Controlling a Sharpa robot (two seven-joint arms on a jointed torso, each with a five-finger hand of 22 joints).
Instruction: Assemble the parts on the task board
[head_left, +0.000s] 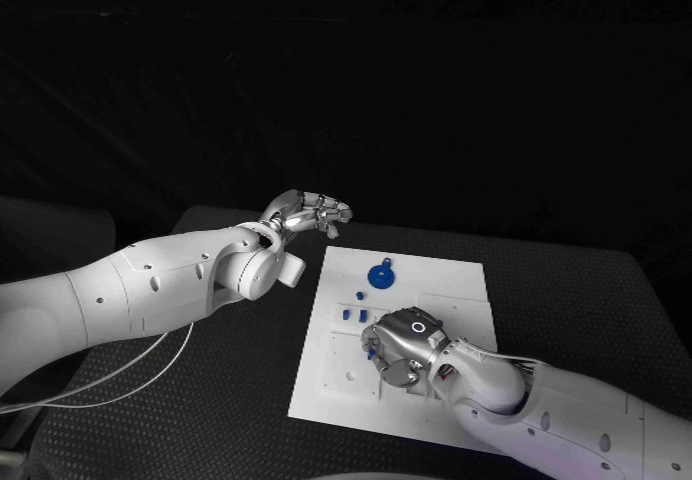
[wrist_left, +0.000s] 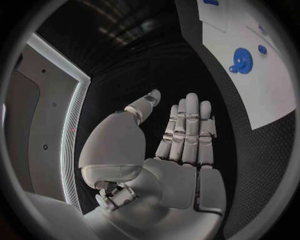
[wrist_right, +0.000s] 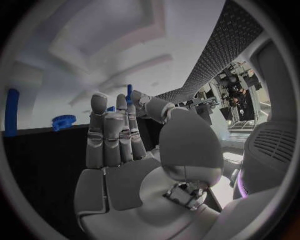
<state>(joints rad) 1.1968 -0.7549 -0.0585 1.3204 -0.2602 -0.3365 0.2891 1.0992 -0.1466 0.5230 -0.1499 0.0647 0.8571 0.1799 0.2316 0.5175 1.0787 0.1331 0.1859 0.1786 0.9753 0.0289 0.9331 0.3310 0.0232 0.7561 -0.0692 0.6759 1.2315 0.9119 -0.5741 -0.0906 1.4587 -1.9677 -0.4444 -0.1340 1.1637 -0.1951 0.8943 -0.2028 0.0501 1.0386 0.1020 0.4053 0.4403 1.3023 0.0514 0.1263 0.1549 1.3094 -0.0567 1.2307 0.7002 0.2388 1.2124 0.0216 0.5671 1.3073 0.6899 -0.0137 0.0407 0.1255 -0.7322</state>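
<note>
My right hand (head_left: 408, 340) is held above the task board (head_left: 433, 275), near its middle. In the right wrist view a thin blue part (wrist_right: 129, 93) stands up between my fingers (wrist_right: 106, 135) and thumb, and it looks pinched there; the rest of those fingers are straight and close together. In the head view a bit of blue (head_left: 372, 351) shows at the edge of that hand, held between its fingertips and thumb. My left hand (head_left: 309, 214) hangs off the board's far left corner, over the black worktop (head_left: 216, 400), holding nothing; its fingers (wrist_left: 187, 130) are straight and side by side, thumb apart. A round blue part (head_left: 381, 277) lies on the far half of the board, between my two hands and clear of both. Two small blue parts (head_left: 355, 315) stand just beyond my right hand, and a tiny one (head_left: 359, 296) sits between them and the round part. The board lies flat on the worktop, long side running away from me.
</note>
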